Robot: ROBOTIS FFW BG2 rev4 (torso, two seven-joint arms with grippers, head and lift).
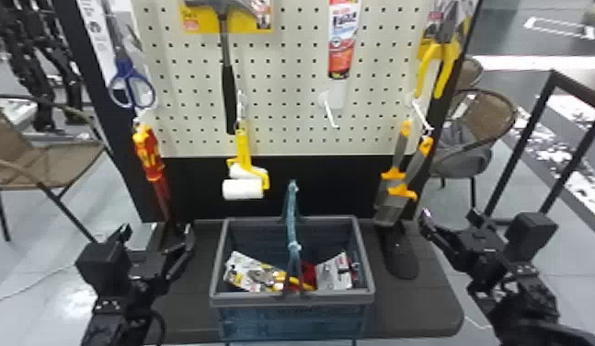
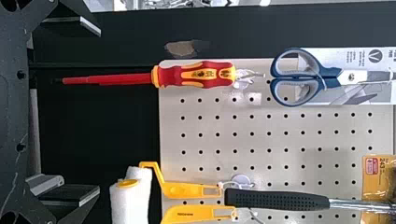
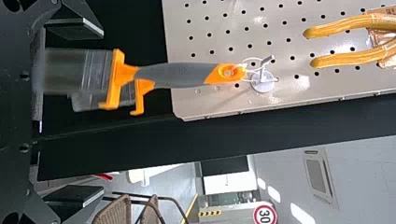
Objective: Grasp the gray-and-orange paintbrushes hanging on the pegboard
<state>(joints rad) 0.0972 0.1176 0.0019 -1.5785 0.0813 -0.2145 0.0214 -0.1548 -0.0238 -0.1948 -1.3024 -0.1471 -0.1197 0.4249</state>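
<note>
Though near the right fingers (image 1: pixel 439 235), paintbrushes (image 1: pixel 392 208) apart.

Head view: illumination is bright and diffuse. The perforated cream metal pegboard (image 1: pixel 287 115) is evenly lit; the flat black panel (image 1: pixel 337 188) below it reads dark. Glare whitens patches of the glossy grey floor (image 1: pixel 75 294). Right wrist view: white strip lights (image 3: pixel 302 213) appear overexposed; a round-based white hook (image 3: pixel 262 85) adjoins a soft shadow. Both wrist views: highlights mark the pegboard.
</note>
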